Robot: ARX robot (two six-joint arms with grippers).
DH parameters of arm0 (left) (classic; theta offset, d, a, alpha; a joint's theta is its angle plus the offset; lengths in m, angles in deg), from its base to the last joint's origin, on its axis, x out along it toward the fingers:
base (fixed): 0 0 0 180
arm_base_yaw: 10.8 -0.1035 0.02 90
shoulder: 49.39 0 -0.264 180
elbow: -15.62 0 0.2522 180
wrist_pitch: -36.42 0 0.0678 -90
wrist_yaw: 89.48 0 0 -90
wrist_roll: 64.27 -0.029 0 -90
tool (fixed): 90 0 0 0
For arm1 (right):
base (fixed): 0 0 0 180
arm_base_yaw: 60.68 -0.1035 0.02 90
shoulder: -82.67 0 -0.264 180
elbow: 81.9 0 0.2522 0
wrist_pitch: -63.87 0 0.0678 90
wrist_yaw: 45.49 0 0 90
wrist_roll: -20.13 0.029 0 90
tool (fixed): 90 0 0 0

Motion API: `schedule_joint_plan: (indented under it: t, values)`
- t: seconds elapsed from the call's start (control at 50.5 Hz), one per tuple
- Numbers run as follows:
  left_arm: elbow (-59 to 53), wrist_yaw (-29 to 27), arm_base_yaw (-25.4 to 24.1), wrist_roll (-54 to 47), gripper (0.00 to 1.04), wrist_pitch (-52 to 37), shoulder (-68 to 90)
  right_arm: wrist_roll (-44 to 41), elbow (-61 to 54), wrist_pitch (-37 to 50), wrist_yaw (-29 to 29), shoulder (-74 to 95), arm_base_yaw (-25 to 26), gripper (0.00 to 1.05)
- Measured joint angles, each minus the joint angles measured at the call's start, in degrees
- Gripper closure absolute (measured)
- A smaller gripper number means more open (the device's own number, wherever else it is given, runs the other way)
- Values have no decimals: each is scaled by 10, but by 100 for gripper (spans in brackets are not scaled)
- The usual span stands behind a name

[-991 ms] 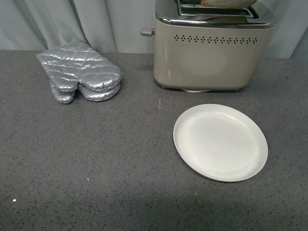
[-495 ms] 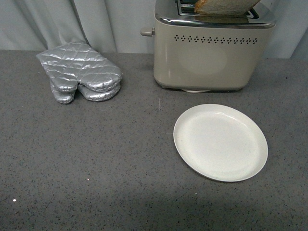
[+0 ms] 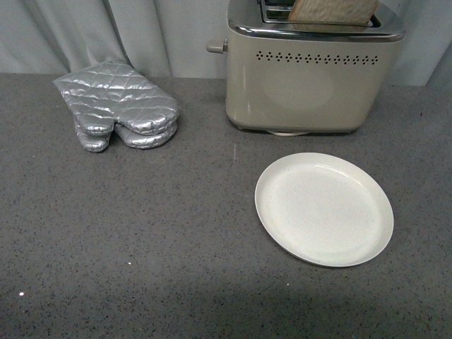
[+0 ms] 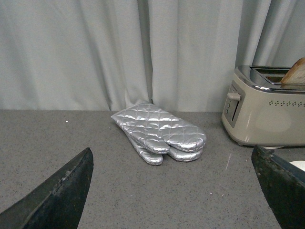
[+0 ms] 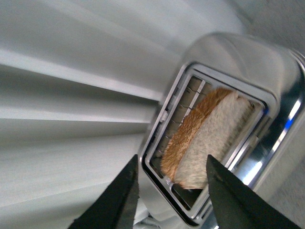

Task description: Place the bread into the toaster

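The bread (image 3: pixel 332 10), a tan slice with a brown crust, stands in a slot of the beige toaster (image 3: pixel 314 78) and sticks up above its chrome top. In the right wrist view the bread (image 5: pixel 209 136) leans across the slot opening of the toaster (image 5: pixel 238 57). My right gripper (image 5: pixel 171 191) hangs open just above it, one finger on each side of the slice's end, not touching it. My left gripper (image 4: pixel 176 191) is open high over the counter, with nothing between its fingers. From there the toaster (image 4: pixel 267 117) and bread (image 4: pixel 294 74) sit far off to one side. Neither arm shows in the front view.
A round white plate (image 3: pixel 323 208) lies in front of the toaster. Silver quilted oven mitts (image 3: pixel 116 106) lie at the back left of the grey speckled counter (image 3: pixel 141 240). A pale curtain (image 3: pixel 141 28) hangs behind everything.
The bread shows more above the toaster's top than a second ago, and its flat face has turned toward the front camera. Plate and mitts have not moved.
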Motion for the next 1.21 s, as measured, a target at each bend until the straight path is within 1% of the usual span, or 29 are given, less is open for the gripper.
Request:
schedule_joint_plan:
  t: [0.099,0.159,0.258,0.277,0.317,0.357,0.377,0.396,0.456,0.515,0.575,0.614,0.654,0.674,0.753,0.812,0.892,0.991,1.05,1.07,1.09,1.11,1.13,1.169,1.189,1.209]
  values:
    - [0,0,0,0,7,0,0,-103,-22,79,23,-15,-4,47]
    - [0,0,0,0,7,0,0,-146,-38,119,24,-26,-6,40]
    - [0,0,0,0,7,0,0,-271,-88,203,26,-61,-10,24]
    - [0,0,0,0,7,0,0,-278,-94,213,28,-66,-10,22]
    - [0,0,0,0,7,0,0,-322,-115,241,31,-81,-12,17]
    - [0,0,0,0,7,0,0,-383,-147,283,39,-103,-14,10]
    - [0,0,0,0,7,0,0,-419,-165,304,44,-114,-14,8]
    - [0,0,0,0,7,0,0,-450,-193,331,46,-133,-14,9]
    - [0,0,0,0,7,0,0,-503,-252,353,48,-172,-9,10]
    - [0,0,0,0,7,0,0,-555,-317,390,67,-205,-2,10]
    - [0,0,0,0,7,0,0,-621,-386,448,84,-232,8,10]
    - [0,0,0,0,7,0,0,-683,-443,507,85,-252,16,10]
    - [0,0,0,0,7,0,0,-727,-487,550,80,-270,23,10]
    - [0,0,0,0,7,0,0,-770,-518,578,77,-284,28,10]
    - [0,0,0,0,7,0,0,-871,-602,637,62,-341,42,10]
    - [0,0,0,0,7,0,0,-925,-655,647,53,-393,51,10]
    - [0,0,0,0,7,0,0,-967,-714,650,45,-455,66,10]
    - [0,0,0,0,7,0,0,-976,-770,619,43,-530,97,10]
    - [0,0,0,0,7,0,0,-962,-804,602,50,-581,124,10]
    - [0,0,0,0,7,0,0,-951,-810,589,38,-598,136,11]
    - [0,0,0,0,7,0,0,-928,-813,561,-10,-619,152,14]
    - [0,0,0,0,7,0,0,-899,-818,515,-78,-654,177,19]
    - [0,0,0,0,7,0,0,-875,-828,474,-134,-691,195,25]
    - [0,0,0,0,7,0,0,-839,-848,424,-205,-744,208,34]
    - [0,0,0,0,7,0,0,-826,-855,413,-224,-759,209,37]
    - [0,0,0,0,7,0,0,-817,-863,404,-240,-778,211,43]
